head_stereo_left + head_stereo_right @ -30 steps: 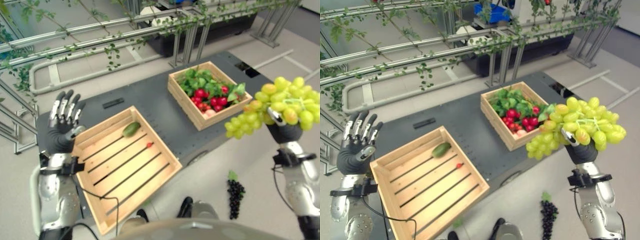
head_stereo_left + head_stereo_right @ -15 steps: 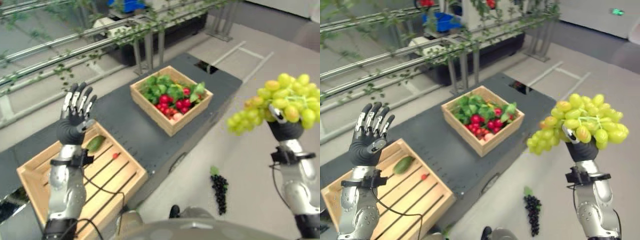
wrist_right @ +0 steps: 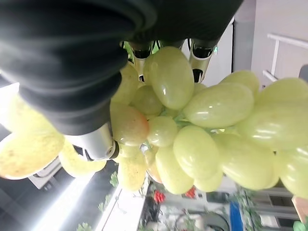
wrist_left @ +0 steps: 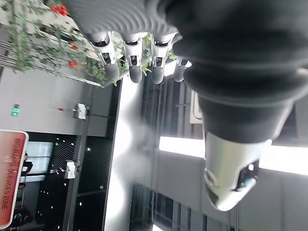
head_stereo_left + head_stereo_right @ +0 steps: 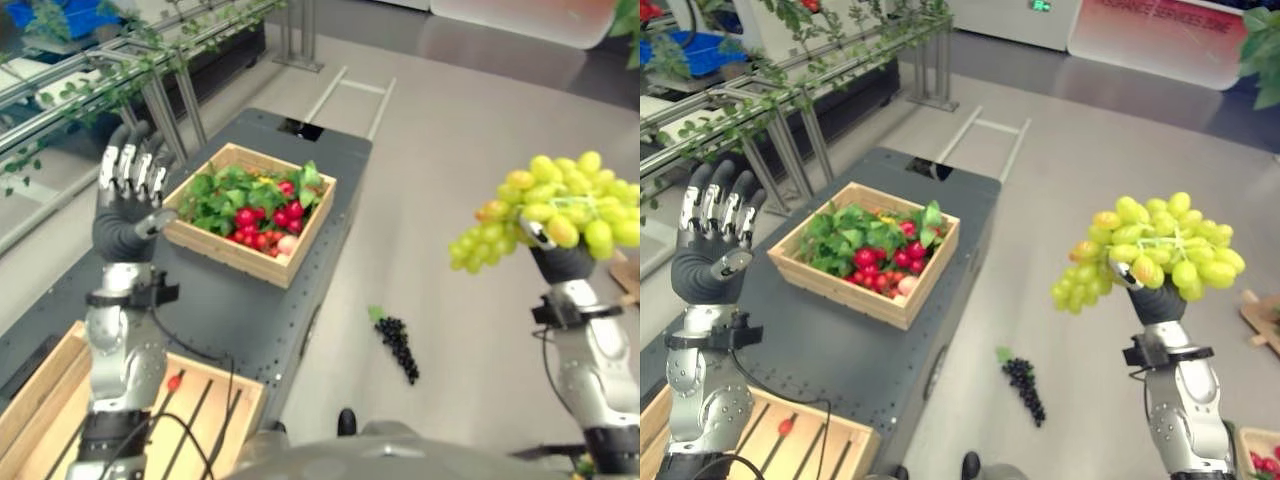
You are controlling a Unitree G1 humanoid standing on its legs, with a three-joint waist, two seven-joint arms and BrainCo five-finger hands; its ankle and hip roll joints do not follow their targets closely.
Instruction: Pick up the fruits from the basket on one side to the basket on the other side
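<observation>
Eye views: right hand (image 5: 1157,302) raised well off to the robot's right over bare floor, fingers wrapped under a green grape bunch (image 5: 1150,248), long axis lying sideways, tail pointing back toward the full basket (image 5: 866,250). Slatted basket (image 5: 150,420) sits at lower left, far side of the table (image 5: 250,300) from the bunch, but the carry likely runs rightward. Dark grape bunch (image 5: 1023,385) lies on floor between. Left hand (image 5: 128,205) up, fingers straight, holding nothing. L wrist view: fingers (image 4: 132,62) relaxed, empty. R wrist view: fingers (image 3: 199,53) curled round grapes; thumb contact prob. but partly hidden.
</observation>
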